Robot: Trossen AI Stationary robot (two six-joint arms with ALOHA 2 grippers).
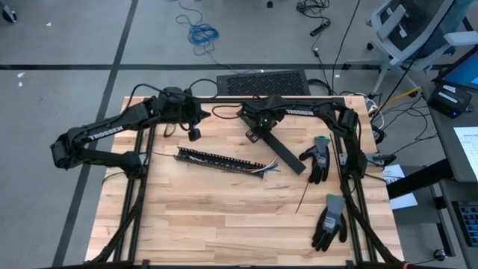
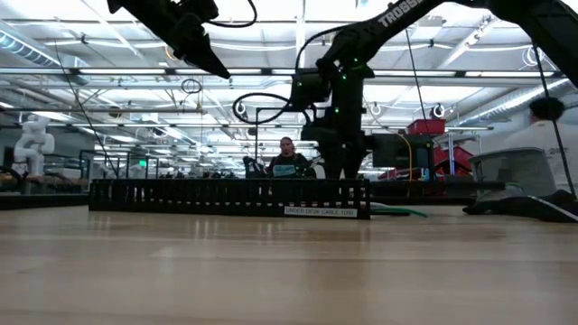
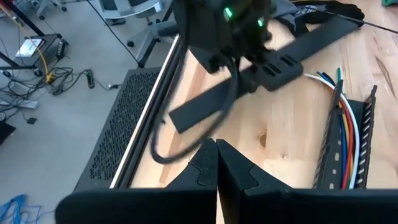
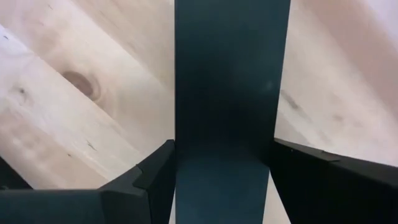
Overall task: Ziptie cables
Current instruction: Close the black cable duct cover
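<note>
High view shows my right gripper (image 1: 263, 135) clamped across a flat black strip (image 1: 284, 153), my left gripper (image 1: 196, 135) pressed together above the counter (image 1: 224, 217). Cables (image 3: 348, 134) lie in the slotted black tray (image 1: 216, 158). They look light and floppy; I'd pinch them near the bunched end.

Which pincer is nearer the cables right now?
Right. The right pincer grips the flat black bar just above the cables; the left pincer hangs shut, farther off near the table's back-left.
</note>
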